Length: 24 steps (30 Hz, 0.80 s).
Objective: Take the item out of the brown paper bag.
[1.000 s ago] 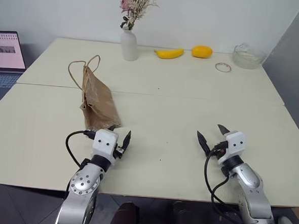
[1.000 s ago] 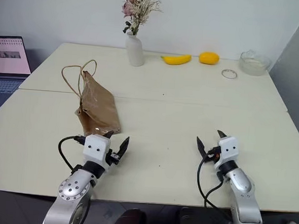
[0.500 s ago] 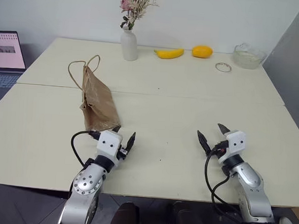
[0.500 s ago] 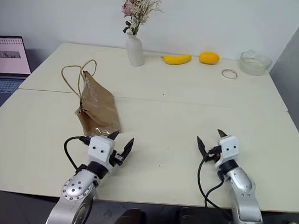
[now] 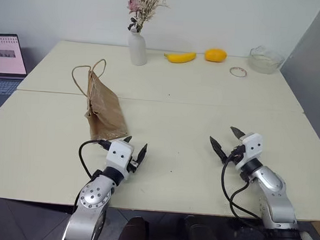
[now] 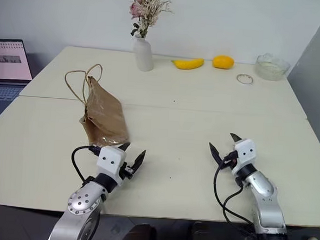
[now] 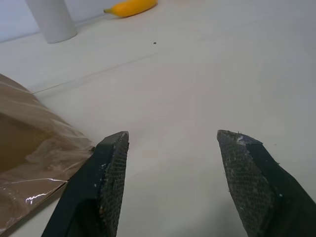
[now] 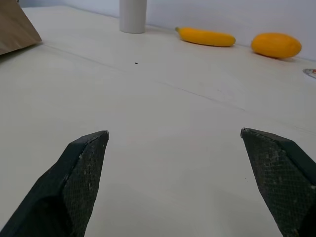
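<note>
Bag: brown paper bag (image 5: 103, 109) stands upright on the table (image 5: 167, 93), on the robot's left side, its looped cord handles (image 5: 87, 72) sticking up. Near end of the bag sits just ahead of the left gripper.
Item: not to be seen; cannot tell whether it is inside the bag.
Left gripper: left gripper (image 5: 134, 146) low over the table near the front edge, fingers spread apart, nothing between them. In the left wrist view 1 finger (image 7: 111, 177) sits just beside the bag's crinkled corner (image 7: 34, 158); cannot tell if it touches.
Right gripper: right gripper (image 5: 226, 140) over the table on the right, well apart from the bag, fingers spread wide, empty. Right wrist view shows bare tabletop between the 2 fingers (image 8: 79, 168).
Far edge of table: white vase (image 5: 137, 47) with dried flowers (image 5: 144, 3), yellow banana (image 5: 180, 57), orange-yellow fruit (image 5: 215, 55), thin ring (image 5: 238, 71), glass bowl (image 5: 264, 58).
Off table: laptop (image 5: 5, 61) with lit screen, beyond the left edge.
</note>
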Each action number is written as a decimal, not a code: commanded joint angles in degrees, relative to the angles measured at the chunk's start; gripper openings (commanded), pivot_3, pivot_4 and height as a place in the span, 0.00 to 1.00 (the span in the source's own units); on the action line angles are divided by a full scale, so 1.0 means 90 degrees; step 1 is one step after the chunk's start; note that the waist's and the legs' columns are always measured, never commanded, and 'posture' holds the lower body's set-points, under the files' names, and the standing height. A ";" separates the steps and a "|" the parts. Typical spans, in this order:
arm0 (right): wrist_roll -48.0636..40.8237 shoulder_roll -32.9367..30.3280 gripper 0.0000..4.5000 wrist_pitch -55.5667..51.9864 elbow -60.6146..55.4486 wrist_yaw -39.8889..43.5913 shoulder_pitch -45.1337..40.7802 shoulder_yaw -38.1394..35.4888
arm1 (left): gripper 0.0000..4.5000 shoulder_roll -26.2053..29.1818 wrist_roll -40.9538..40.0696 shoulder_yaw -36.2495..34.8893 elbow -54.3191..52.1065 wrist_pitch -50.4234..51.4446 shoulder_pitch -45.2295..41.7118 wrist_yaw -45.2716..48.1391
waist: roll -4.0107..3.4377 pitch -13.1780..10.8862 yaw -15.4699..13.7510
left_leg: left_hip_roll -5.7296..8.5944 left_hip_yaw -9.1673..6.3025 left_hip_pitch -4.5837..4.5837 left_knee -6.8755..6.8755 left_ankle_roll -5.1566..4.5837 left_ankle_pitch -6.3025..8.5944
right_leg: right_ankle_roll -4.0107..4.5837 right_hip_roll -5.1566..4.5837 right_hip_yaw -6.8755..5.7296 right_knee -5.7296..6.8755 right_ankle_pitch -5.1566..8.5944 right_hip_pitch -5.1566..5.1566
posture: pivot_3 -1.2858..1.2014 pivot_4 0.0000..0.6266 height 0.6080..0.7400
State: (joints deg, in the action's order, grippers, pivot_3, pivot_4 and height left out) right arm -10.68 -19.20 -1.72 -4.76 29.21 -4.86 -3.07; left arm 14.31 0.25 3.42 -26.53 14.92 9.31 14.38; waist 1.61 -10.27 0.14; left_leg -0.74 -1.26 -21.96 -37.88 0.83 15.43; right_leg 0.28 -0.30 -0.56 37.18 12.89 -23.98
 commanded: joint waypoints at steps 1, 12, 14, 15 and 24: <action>-0.0606 -0.0213 1.00 -0.0311 -0.0499 0.0547 -0.0112 -0.0039 | 0.66 0.0103 -0.0205 -0.0427 -0.1181 0.0276 0.0151 -0.0011 | 0.0000 0.0000 0.0002 | -0.0001 0.0001 -0.0001 0.0001 0.0000 0.0000 | 0.0000 0.0000 0.0001 -0.0001 0.0000 -0.0001 | 0.52 0.24 1.00; -0.2615 -0.1383 1.00 -0.2712 -0.1622 0.2462 -0.1766 0.0422 | 0.66 -0.0142 -0.1232 -0.2426 -0.3187 0.2957 -0.0452 -0.0614 | -0.0004 -0.0007 0.0013 | 0.0001 -0.0013 0.0012 -0.0003 0.0000 0.0000 | -0.0001 0.0019 -0.0016 -0.0006 -0.0001 0.0021 | 0.52 0.24 1.00; -0.2551 -0.1430 1.00 -0.2815 -0.1537 0.2635 -0.2080 0.0634 | 0.66 0.0054 -0.1400 -0.2853 -0.2729 0.3410 -0.0980 -0.0645 | -0.0004 -0.0007 0.0012 | 0.0003 -0.0014 0.0013 -0.0004 0.0000 0.0000 | -0.0001 0.0022 -0.0021 -0.0007 -0.0001 0.0025 | 0.52 0.24 1.00; -0.2490 -0.1437 1.00 -0.2844 -0.1524 0.2688 -0.2224 0.0744 | 0.66 0.0154 -0.1522 -0.3021 -0.2516 0.3616 -0.1317 -0.0648 | -0.0003 -0.0007 0.0012 | 0.0004 -0.0013 0.0014 -0.0005 0.0000 0.0000 | -0.0002 0.0022 -0.0026 -0.0006 -0.0001 0.0026 | 0.52 0.24 1.00; -0.2665 -0.1531 1.00 -0.3739 -0.1668 0.3094 -0.3183 0.1249 | 0.66 0.1749 -0.1917 -0.3306 -0.0421 0.4758 -0.3453 -0.0271 | 0.0007 -0.0013 0.0005 | 0.0005 -0.0017 0.0009 -0.0005 0.0001 0.0000 | -0.0007 0.0018 -0.0018 -0.0013 -0.0004 0.0025 | 0.52 0.24 1.00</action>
State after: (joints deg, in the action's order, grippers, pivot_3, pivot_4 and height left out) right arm -33.40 -32.33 -34.66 -17.83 55.95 -31.97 8.36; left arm 29.02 -16.62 -25.75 -31.60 57.18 -20.53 11.82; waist 1.67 -10.38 0.19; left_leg -0.69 -1.40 -21.89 -37.91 0.83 15.43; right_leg 0.22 -0.15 -0.72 37.04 12.84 -23.75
